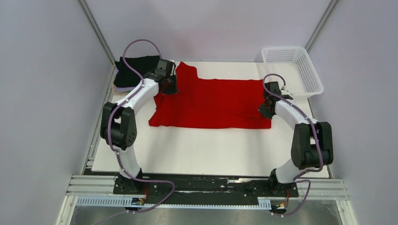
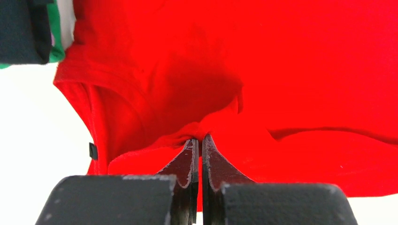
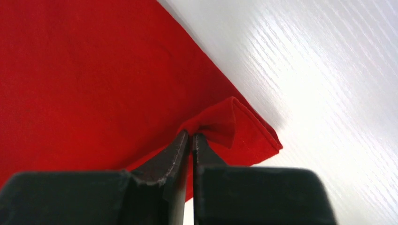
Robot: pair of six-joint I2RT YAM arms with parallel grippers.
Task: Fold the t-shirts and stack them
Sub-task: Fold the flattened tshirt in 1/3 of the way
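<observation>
A bright red t-shirt [image 1: 211, 103] lies spread across the middle of the white table, partly folded. My left gripper [image 1: 168, 86] is shut on a pinch of the red cloth near the collar at the shirt's left end [image 2: 155, 84]. My right gripper [image 1: 265, 110] is shut on a pinch of the shirt near its right corner [image 3: 94, 70]. A stack of folded shirts, black on top [image 1: 131, 70] with a pale lilac edge below, sits at the far left; its black and green edges show in the left wrist view [image 2: 28, 33].
A white plastic mesh basket [image 1: 293, 70] stands at the far right corner. The white table [image 1: 211, 150] lies bare in front of the shirt. Grey walls close in both sides.
</observation>
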